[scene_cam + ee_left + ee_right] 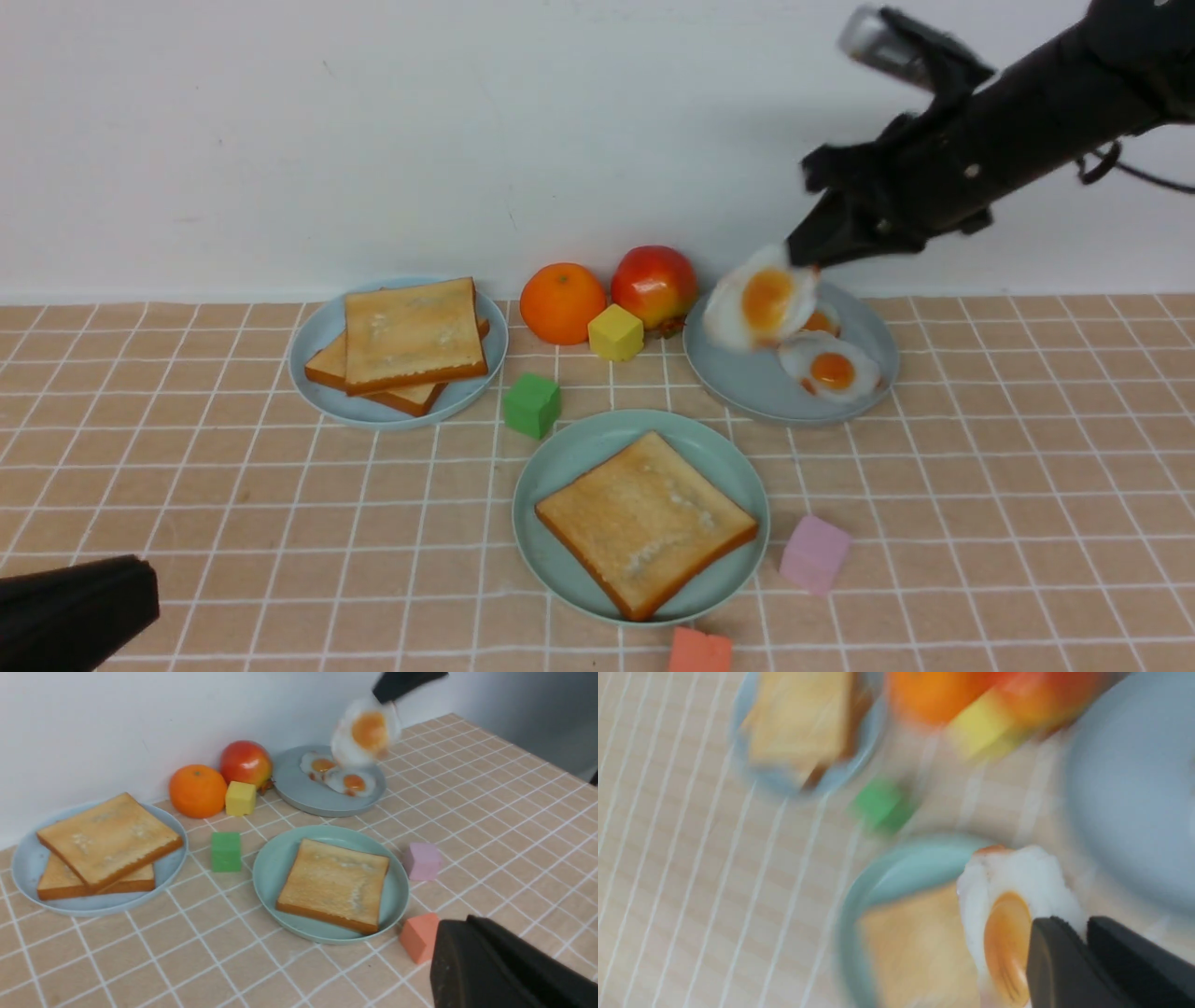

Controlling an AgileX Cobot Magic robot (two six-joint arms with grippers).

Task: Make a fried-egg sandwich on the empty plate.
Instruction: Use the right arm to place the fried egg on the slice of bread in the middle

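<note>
My right arm reaches in from the upper right and slants down toward the back of the table. Its right gripper [805, 254] is pinched on the rim of the flat white fried egg with an orange yolk [761, 303]. The egg hangs tilted in the air over the blue-grey plate [747, 387] at the back right. My left gripper [75, 611] hovers high at the near left, jaws closed. In the middle, the round pale teal-green plate [560, 457] carries one square golden toast slice [644, 521]. Everything rests on a peach tiled tabletop [1027, 485] with a white wall [280, 140] behind.
</note>
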